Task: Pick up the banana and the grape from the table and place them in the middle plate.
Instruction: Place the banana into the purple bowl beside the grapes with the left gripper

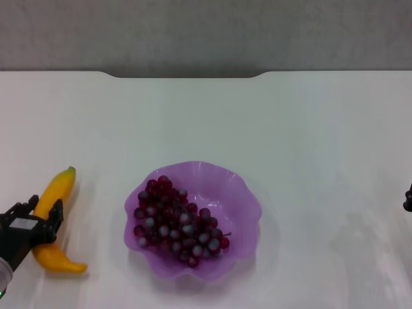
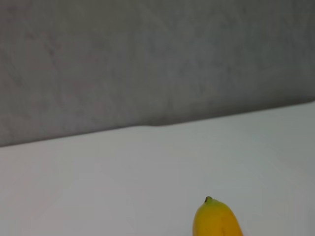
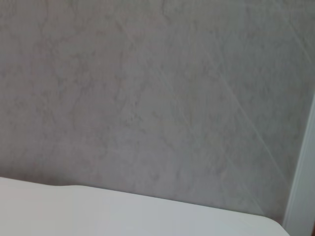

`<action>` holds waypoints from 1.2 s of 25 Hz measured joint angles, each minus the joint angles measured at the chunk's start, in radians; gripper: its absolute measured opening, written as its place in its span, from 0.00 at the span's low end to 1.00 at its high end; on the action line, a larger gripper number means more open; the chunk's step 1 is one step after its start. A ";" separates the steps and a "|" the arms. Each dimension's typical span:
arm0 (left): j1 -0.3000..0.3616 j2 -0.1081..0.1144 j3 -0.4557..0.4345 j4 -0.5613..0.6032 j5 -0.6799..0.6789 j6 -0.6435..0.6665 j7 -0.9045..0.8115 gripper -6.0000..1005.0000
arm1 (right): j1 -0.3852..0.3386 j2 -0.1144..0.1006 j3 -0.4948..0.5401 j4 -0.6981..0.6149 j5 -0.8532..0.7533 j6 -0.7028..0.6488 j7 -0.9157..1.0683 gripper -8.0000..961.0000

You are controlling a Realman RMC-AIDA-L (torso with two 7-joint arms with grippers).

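so the grape point(image 1: 178, 222) bunch is sitting inside the middle plate point(image 1: 239, 193), piled toward its left and front side, all within the wavy rim. the plate's near the front middle of the table point(image 1: 290, 129). the banana point(image 1: 55, 193) is well left of the plate, not touching it, green stem tip pointing away from the robot and the other end curling toward the front. the left gripper point(image 1: 44, 215) is right on the banana's middle, 1 finger on each side of it, jaws straddling the fruit, but i can't tell if they've actually clenched. left wrist view only catches the banana's stem end point(image 2: 216, 219). the right gripper point(image 1: 408, 198) barely pokes in at the far right edge, can't tell its jaws.
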 joint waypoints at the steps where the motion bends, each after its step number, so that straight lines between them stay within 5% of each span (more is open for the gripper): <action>1: 0.000 0.000 -0.004 0.000 0.000 0.007 -0.003 0.46 | 0.000 0.000 0.000 0.000 0.000 0.000 0.000 0.03; 14: -0.026 0.007 0.004 0.042 0.042 0.229 -0.140 0.46 | 0.002 0.000 -0.010 0.011 0.000 0.008 0.000 0.03; 25: -0.058 0.007 0.004 0.209 0.423 0.467 -0.430 0.46 | 0.002 0.000 -0.009 0.018 0.000 0.024 0.000 0.03; 30: -0.092 0.001 0.009 0.215 0.538 0.471 -0.451 0.46 | 0.008 0.000 -0.010 0.018 0.000 0.024 0.023 0.03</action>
